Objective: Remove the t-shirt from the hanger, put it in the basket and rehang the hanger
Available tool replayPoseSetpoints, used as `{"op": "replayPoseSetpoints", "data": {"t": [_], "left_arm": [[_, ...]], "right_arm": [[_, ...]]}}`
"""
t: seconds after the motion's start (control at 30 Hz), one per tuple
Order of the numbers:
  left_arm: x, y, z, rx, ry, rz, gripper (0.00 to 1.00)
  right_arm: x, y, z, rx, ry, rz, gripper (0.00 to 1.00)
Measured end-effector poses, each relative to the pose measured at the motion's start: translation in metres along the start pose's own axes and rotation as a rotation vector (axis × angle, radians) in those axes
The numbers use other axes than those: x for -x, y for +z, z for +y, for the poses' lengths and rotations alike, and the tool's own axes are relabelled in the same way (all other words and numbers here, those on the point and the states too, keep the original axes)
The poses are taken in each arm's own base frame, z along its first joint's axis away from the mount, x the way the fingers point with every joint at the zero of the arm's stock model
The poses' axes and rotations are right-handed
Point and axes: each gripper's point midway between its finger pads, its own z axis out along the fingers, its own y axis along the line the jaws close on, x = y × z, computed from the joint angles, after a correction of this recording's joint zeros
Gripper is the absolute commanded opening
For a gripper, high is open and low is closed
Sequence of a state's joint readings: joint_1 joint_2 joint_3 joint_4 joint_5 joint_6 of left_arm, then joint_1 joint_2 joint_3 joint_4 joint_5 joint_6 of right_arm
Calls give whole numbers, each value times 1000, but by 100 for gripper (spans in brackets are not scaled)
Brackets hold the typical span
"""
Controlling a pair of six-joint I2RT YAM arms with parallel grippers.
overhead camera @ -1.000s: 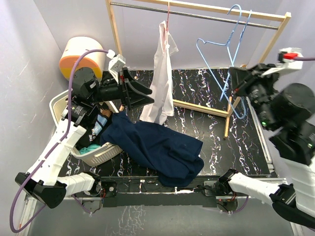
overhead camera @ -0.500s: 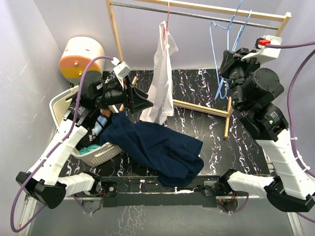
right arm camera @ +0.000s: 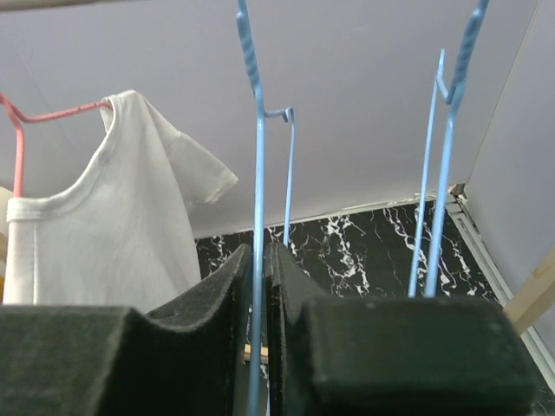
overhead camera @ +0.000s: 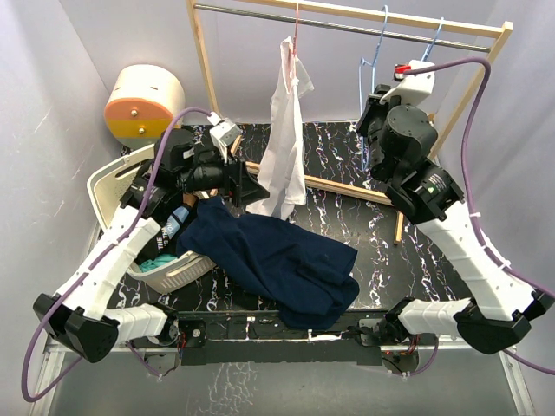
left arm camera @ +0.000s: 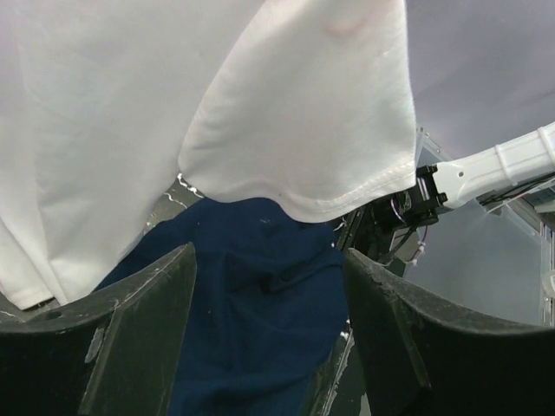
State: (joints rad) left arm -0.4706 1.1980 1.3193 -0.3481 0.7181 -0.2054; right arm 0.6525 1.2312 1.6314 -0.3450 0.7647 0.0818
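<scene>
A white t-shirt [overhead camera: 283, 147] hangs on a pink hanger [overhead camera: 296, 35] from the rail. My left gripper [overhead camera: 252, 187] is open just left of the shirt's lower hem. In the left wrist view the t-shirt [left arm camera: 260, 104] fills the top, above my open left gripper [left arm camera: 269, 321], which holds nothing. My right gripper [overhead camera: 368, 139] is shut on a blue hanger [overhead camera: 362, 87] to the right of the shirt. In the right wrist view the gripper [right arm camera: 260, 286] clamps the blue hanger's wire [right arm camera: 258, 173], with the t-shirt [right arm camera: 113, 225] and pink hanger [right arm camera: 17, 147] at left.
A navy garment [overhead camera: 286, 260] lies spread on the black marbled table, partly over a white laundry basket [overhead camera: 108, 186]. A second blue hanger [overhead camera: 431, 39] hangs on the rail [overhead camera: 347, 24] of the wooden rack [overhead camera: 204, 61]. An orange-and-cream drum [overhead camera: 143, 100] stands at back left.
My right arm has swung left and down with the blue hanger, which now hangs edge-on near the rail. My left gripper has dropped toward the shirt's hem.
</scene>
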Motion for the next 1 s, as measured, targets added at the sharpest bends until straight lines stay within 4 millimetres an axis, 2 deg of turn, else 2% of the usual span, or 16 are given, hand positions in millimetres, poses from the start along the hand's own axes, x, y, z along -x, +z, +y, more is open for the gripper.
{"op": "replayPoseSetpoints", "data": {"t": [0.13,0.23,0.33,0.4,0.53,0.6,0.7,0.83,1.0], "left_arm": [[-17,7,0,-1,-16,48,68],[-29,15,-4,-5,-16,82,69],[-44,23,-8,-14,-15,117,70],[-58,28,-8,-12,-23,148,71],[-97,39,-5,8,-47,232,71],[-122,45,-3,25,-61,287,72],[-157,53,-1,60,-72,370,75],[-207,63,1,152,-57,482,85],[-254,70,18,334,-22,562,97]], "right_arm": [[-4,-10,-2,28,20,29,55],[2,-32,-6,106,54,47,78],[15,-66,-8,244,97,48,86],[22,-89,-7,345,118,47,88],[21,-140,-7,544,141,78,90],[15,-158,-8,607,151,100,90],[-3,-172,-11,646,154,145,91],[-32,-177,-17,637,150,205,91],[-45,-181,-23,620,162,221,91]]}}
